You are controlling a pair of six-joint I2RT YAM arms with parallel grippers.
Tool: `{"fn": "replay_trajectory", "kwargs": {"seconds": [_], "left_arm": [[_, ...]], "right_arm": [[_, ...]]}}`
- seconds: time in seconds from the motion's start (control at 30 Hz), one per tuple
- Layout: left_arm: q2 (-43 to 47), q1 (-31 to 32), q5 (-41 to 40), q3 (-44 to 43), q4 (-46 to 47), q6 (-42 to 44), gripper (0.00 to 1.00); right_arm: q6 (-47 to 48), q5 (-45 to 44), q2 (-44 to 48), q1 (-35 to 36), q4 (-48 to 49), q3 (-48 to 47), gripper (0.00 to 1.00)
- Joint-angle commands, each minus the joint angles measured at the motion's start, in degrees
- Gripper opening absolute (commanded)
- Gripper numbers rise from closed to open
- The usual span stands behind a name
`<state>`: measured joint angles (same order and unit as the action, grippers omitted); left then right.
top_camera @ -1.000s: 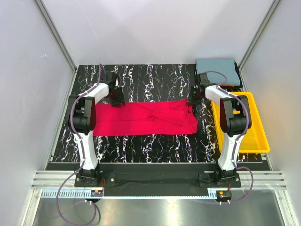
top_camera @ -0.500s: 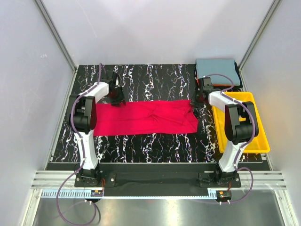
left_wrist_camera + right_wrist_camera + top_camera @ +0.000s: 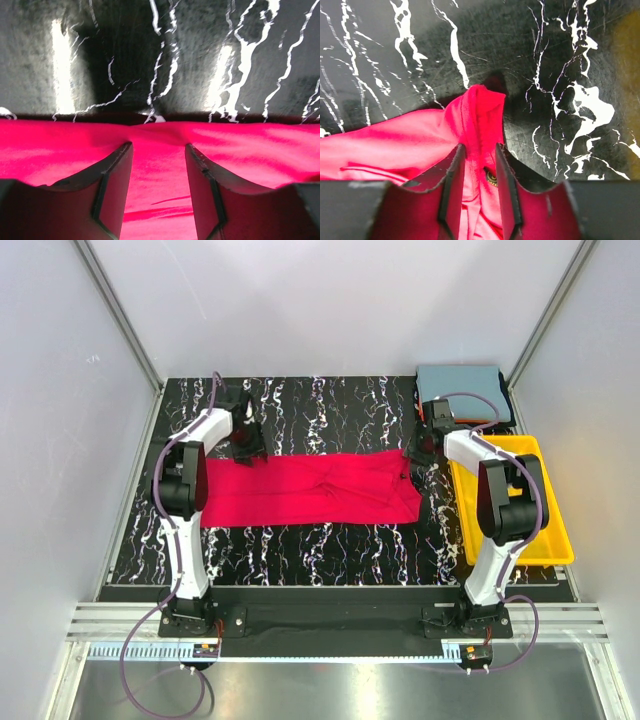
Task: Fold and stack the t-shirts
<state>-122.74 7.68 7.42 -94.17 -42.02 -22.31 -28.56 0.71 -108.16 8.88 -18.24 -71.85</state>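
Across table centre, 9 to 3 o'clock: red t-shirt, folded to a long band. Left gripper at its 10 o'clock edge, jaws spread over cloth, nothing pinched. Right gripper at 2 o'clock corner is open over a bunched fold. Step, likely: far-edge grasp. Next: both should close, then lift.

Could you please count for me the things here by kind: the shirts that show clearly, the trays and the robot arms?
Shirts: 2 (red shirt, folded grey-blue shirt)
Trays: 1 (yellow tray)
Robot arms: 2 (left arm, right arm)
Total: 5
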Motion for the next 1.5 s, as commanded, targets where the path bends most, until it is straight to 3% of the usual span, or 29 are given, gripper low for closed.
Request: {"fn": "replay_trajectory", "kwargs": {"seconds": [0.0,0.2,0.47,0.63,1.07,1.47], "left_arm": [[3.6,-0.7,-0.5,-2.2,-1.8,1.0,0.53],[5.7,-0.7,0.8,-0.5,-1.7,1.2,0.54],[5.4,-0.7,-1.9,1.4,-1.7,1.5,0.55],[5.1,-1.1,-4.9,2.6,-1.7,0.9,0.57],[3.5,-4.6,-11.1,5.5,-1.9,-1.8,0.61],[11.9,-9.2,-15.5,5.1,-1.8,-4.1,0.63]], "right_arm": [[0.3,1.5,3.8,-0.8,-3.1,-3.1,0.4],[1.1,1.7,3.7,-0.8,-5.8,-6.4,0.39],[-0.2,7.5,0.8,-0.7,-6.2,-11.1,0.29],[-0.6,5.8,-3.0,-0.8,-6.0,-10.3,0.24],[-1.3,-2.7,-11.5,-1.0,-6.0,-11.0,0.25],[-2.0,4.7,-23.7,-0.9,-5.8,-29.9,0.27]]}}
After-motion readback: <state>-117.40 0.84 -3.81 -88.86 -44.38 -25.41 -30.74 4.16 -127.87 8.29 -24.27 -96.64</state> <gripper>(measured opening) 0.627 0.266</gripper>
